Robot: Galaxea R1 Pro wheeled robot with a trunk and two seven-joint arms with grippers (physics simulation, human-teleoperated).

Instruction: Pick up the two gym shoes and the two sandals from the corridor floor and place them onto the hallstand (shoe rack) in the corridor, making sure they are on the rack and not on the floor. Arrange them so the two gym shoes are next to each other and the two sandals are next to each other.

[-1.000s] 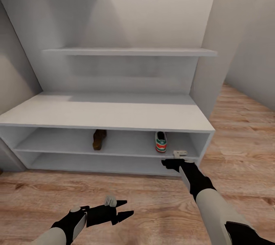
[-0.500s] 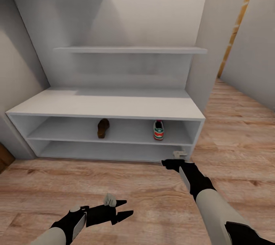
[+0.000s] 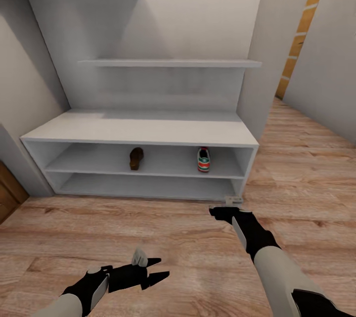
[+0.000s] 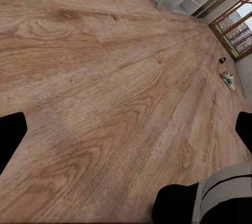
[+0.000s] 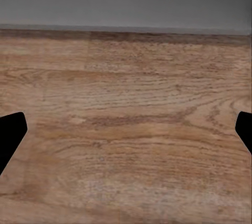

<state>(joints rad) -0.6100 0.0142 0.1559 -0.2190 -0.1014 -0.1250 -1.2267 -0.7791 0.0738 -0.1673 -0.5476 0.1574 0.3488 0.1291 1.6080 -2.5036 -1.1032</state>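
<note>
So far one sandal (image 3: pixel 136 158) and one gym shoe (image 3: pixel 203 159) sit on the hallstand's (image 3: pixel 138 131) upper shelf row, well apart; both end effectors (left (image 3: pixel 155 268), right (image 3: pixel 216 210)) hang open, empty. Next: fetch the remaining shoe (image 4: pixel 227 78) lying far down the floor (image 3: pixel 148 238).

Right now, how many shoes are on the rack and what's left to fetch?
Two are on the hallstand, on its upper open shelf: one sandal and one gym shoe, set apart. Both grippers, left and right, are open and empty. The other gym shoe and a small dark object, probably the second sandal, lie on the corridor floor.
</note>
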